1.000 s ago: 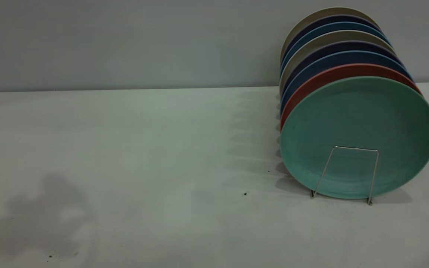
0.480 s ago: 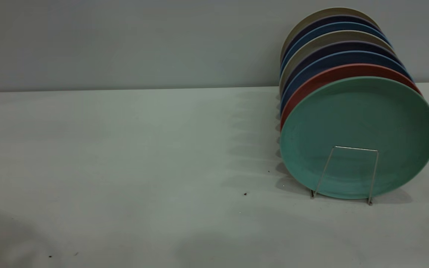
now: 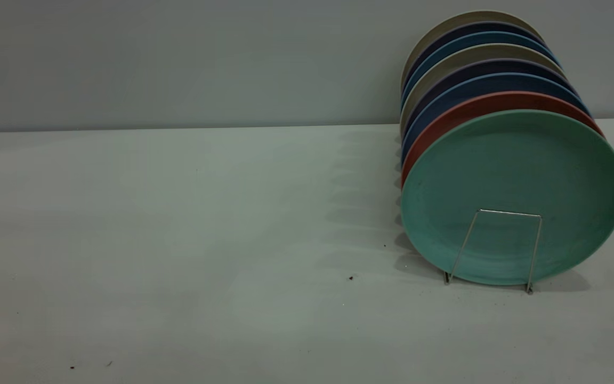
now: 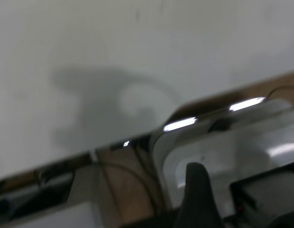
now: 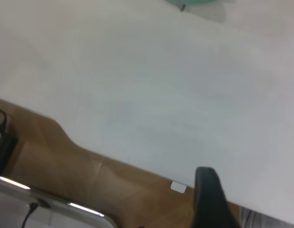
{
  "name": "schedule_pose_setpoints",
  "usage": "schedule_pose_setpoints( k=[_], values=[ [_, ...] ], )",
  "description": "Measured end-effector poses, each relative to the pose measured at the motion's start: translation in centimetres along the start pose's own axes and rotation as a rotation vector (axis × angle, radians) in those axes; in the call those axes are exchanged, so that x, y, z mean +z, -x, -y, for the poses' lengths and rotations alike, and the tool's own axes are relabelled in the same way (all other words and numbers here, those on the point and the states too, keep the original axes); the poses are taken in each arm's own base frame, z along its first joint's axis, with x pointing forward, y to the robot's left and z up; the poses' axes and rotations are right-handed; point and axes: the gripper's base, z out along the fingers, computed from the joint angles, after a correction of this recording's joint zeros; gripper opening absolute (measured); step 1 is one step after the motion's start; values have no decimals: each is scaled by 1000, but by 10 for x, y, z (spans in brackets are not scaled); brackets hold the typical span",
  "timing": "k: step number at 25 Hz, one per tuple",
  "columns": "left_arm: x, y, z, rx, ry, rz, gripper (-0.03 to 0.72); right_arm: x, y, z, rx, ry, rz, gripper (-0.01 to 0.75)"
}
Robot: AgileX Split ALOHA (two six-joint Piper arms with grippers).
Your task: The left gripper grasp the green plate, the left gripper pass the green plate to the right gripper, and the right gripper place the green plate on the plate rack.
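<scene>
**Green plate seated at the front of the rack**

The left claw (image 4: 197, 199) is glimpsed only as one dark fingertip beyond the worktop (image 3: 179, 240) edge; its spread cannot be told. The green plate (image 3: 513, 181) is stood upright in the plate rack (image 3: 499, 250), frontmost, just before a salmon plate (image 3: 445, 120). The right claw (image 5: 211, 199) is likewise seen as one tip, its state untold
</scene>
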Motion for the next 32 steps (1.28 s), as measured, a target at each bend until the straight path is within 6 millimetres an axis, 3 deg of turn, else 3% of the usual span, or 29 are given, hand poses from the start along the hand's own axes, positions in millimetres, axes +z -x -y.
schedule_pose_setpoints(
  k=[4,8,24,32],
  values=[
    [15,-40,-5,-41,102,6,564,0,0,0,-5,1,0,458],
    [18,-63,-9,-102,191,106,564,0,0,0,-5,1,0,458],
    [-4,-112,3,-84,227,514,563,-1,-1,0,-3,2,10,458],
    [-6,-123,5,-78,233,585,563,-25,-22,-2,123,-155,222,458]
  ],
)
